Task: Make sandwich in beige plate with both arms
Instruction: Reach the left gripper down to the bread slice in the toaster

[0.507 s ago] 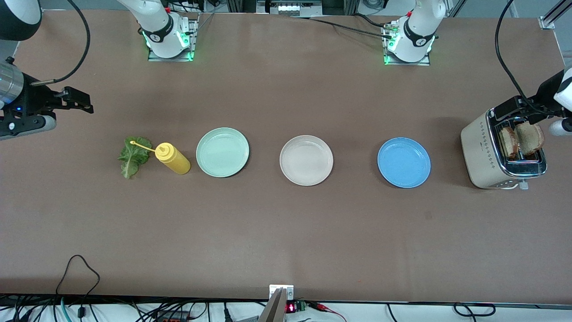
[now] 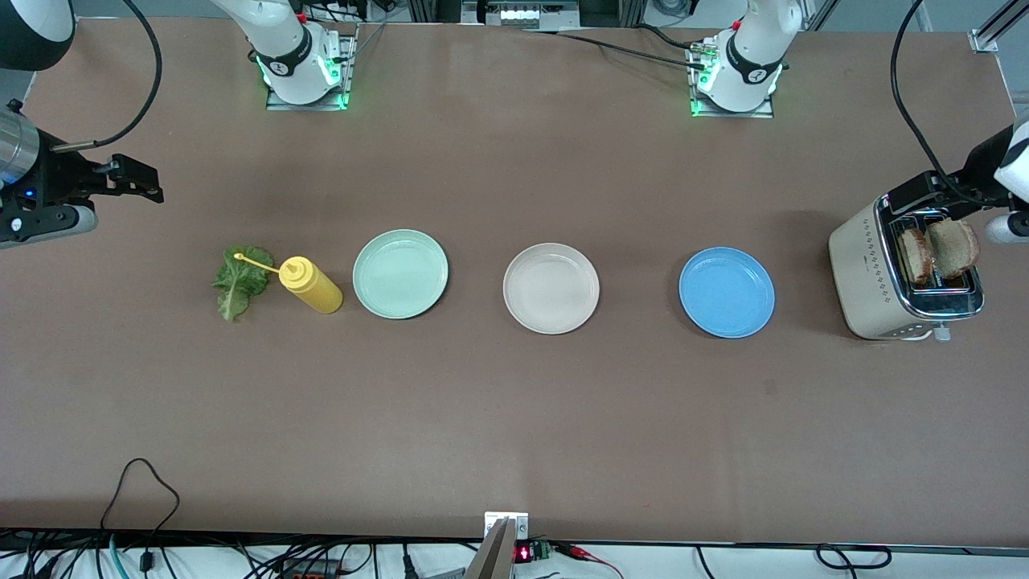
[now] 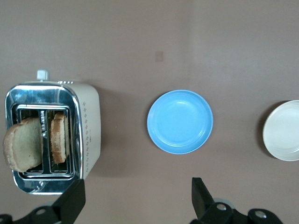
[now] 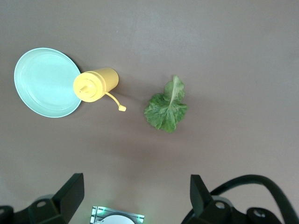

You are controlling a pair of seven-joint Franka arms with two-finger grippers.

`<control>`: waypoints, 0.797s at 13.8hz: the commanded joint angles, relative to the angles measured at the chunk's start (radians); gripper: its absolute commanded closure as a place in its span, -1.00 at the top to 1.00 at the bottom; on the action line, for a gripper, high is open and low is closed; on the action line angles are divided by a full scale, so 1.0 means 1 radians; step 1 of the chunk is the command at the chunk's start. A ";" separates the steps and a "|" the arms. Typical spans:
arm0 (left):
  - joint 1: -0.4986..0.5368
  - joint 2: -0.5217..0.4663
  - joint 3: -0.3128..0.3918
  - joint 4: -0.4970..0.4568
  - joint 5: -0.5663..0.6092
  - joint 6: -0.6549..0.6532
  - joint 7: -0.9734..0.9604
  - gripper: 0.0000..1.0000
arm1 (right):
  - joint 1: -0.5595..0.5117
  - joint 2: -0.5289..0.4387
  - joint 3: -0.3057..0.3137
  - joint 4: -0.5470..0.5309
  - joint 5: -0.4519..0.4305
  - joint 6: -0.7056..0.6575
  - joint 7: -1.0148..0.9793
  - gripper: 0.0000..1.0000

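Note:
The beige plate (image 2: 551,288) lies empty mid-table between a mint-green plate (image 2: 400,273) and a blue plate (image 2: 726,292); its edge shows in the left wrist view (image 3: 282,130). Two bread slices (image 2: 916,255) (image 2: 953,248) stand in a cream toaster (image 2: 860,273) at the left arm's end, and show in the left wrist view (image 3: 22,143) (image 3: 58,136). A lettuce leaf (image 2: 237,281) (image 4: 167,106) lies at the right arm's end. My left gripper (image 2: 924,197) (image 3: 138,198) hangs open and empty over the toaster's edge. My right gripper (image 2: 133,178) (image 4: 135,196) hangs open and empty over bare table beside the lettuce.
A yellow mustard bottle (image 2: 311,285) (image 4: 96,84) lies between the lettuce and the mint-green plate (image 4: 44,81), its cap strap toward the leaf. The blue plate (image 3: 180,121) lies beside the toaster (image 3: 88,126). Cables hang off the table's front edge.
My right gripper has shifted slightly toward its end of the table. The left gripper, bread and plates have not visibly moved.

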 commanded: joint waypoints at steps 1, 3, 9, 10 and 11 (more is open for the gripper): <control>0.053 0.063 0.003 -0.009 0.028 -0.002 0.015 1.00 | -0.004 -0.011 -0.003 0.003 -0.010 -0.005 -0.013 1.00; 0.107 0.123 0.000 -0.009 0.065 0.000 0.019 1.00 | -0.014 -0.006 -0.008 0.004 -0.002 -0.005 -0.012 1.00; 0.209 0.246 -0.001 -0.007 0.086 0.004 0.106 1.00 | -0.015 0.017 -0.008 0.003 0.004 -0.005 -0.016 1.00; 0.234 0.261 -0.001 -0.007 0.086 0.013 0.111 1.00 | -0.012 0.035 -0.008 0.004 0.004 -0.009 -0.028 1.00; 0.237 0.275 0.001 -0.010 0.086 0.021 0.111 1.00 | -0.006 0.048 -0.007 0.004 0.004 -0.015 -0.030 1.00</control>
